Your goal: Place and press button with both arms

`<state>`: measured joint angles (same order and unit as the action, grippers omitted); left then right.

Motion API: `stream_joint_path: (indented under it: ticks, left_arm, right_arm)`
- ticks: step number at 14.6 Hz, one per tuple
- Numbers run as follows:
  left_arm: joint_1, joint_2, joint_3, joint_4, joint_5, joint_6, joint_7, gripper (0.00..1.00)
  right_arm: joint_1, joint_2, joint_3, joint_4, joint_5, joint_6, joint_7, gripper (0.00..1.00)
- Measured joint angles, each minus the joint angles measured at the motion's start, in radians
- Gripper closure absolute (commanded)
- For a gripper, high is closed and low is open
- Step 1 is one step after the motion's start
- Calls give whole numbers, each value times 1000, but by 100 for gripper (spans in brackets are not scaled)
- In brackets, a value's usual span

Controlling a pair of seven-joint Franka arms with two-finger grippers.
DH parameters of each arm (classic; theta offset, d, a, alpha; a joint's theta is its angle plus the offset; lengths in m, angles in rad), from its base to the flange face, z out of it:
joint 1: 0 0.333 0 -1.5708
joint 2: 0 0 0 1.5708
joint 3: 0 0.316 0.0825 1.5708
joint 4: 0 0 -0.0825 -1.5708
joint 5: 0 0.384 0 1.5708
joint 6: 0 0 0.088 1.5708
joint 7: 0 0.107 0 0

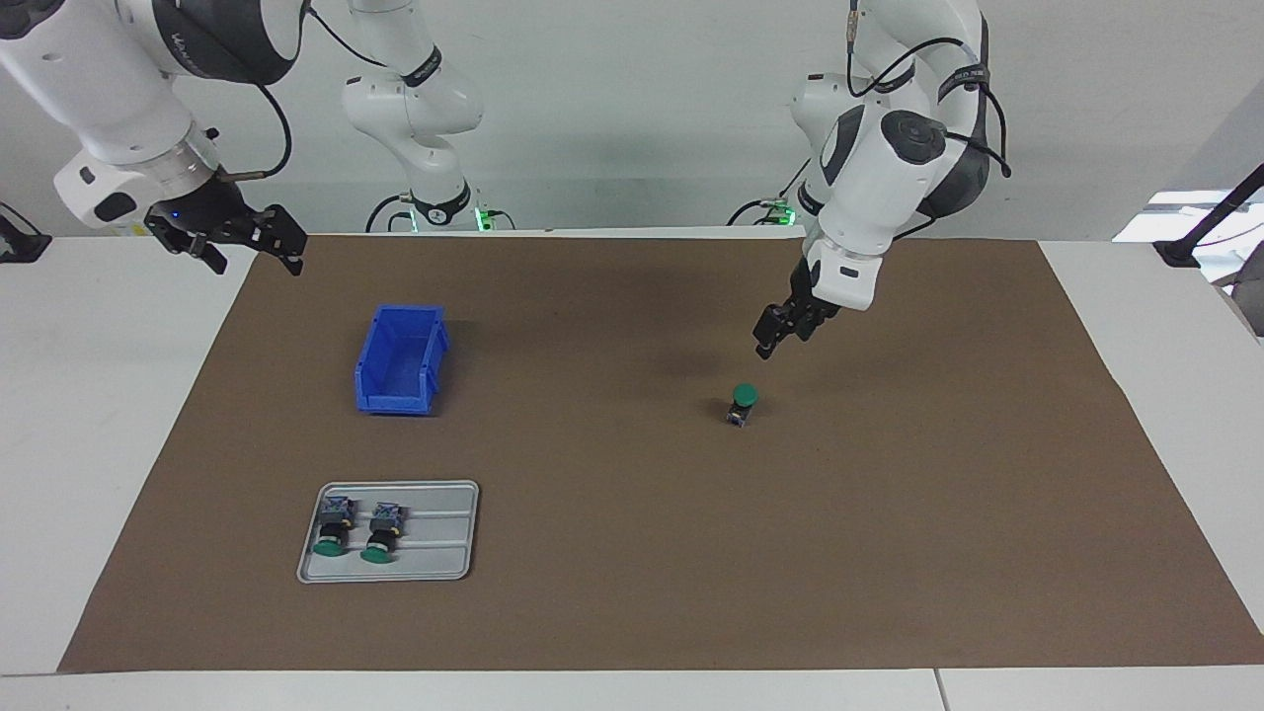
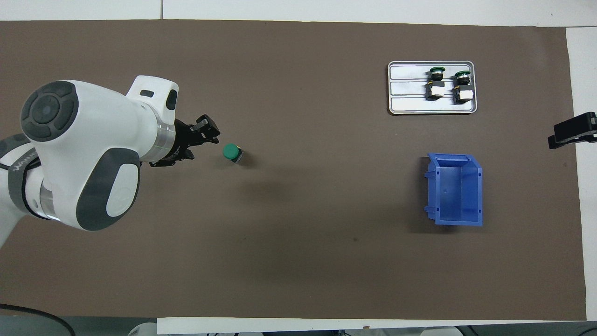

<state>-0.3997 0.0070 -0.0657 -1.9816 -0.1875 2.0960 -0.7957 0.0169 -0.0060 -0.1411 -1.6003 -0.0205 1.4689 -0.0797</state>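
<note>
Three arms show in the facing view. The left gripper (image 1: 773, 341) hangs in the air over the brown mat (image 1: 889, 513), just at one o'clock of the button (image 1: 743, 405) and clear of it; whether its fingers are open or closed I cannot tell. That button stands upright on the mat, green cap up, toward the left arm's end of the desk (image 1: 89, 415). The right gripper (image 1: 237, 242) waits raised at the ten o'clock corner of the mat, over the desk's white edge, its fingers spread apart and holding nothing. A blue bin (image 1: 400, 360) sits on the mat toward the right arm's end, and at six o'clock of it lies a grey tray (image 1: 434, 533) with two more buttons (image 1: 357, 525) lying on their sides, side by side.

One arm fills the nine o'clock part of the overhead view: the left gripper (image 2: 205, 140) points toward three o'clock, with the button (image 2: 232, 152) just beside it and a gap between them. The tray (image 2: 406, 88) lies at one o'clock with its two buttons (image 2: 447, 85) at the end toward the right arm. The bin (image 2: 454, 189) is nearer to the robots than the tray. The right gripper (image 2: 571, 133) shows only as a black tip at three o'clock, over the mat's edge
</note>
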Motion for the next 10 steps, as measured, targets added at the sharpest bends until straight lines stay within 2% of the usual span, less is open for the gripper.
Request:
stream_joint_path:
  ticks: [2,6,10]
  left_arm:
    - [-3,51,-2,46,1,-14,6,100]
    - [-49,144,-5,81,47,-11,11,100]
    - [-63,174,-5,91,83,0,41,100]
  right_arm:
    - [0,0,0,0,0,0,0,1]
    - [0,0,0,0,0,0,0,1]
    - [0,0,0,0,0,0,0,1]
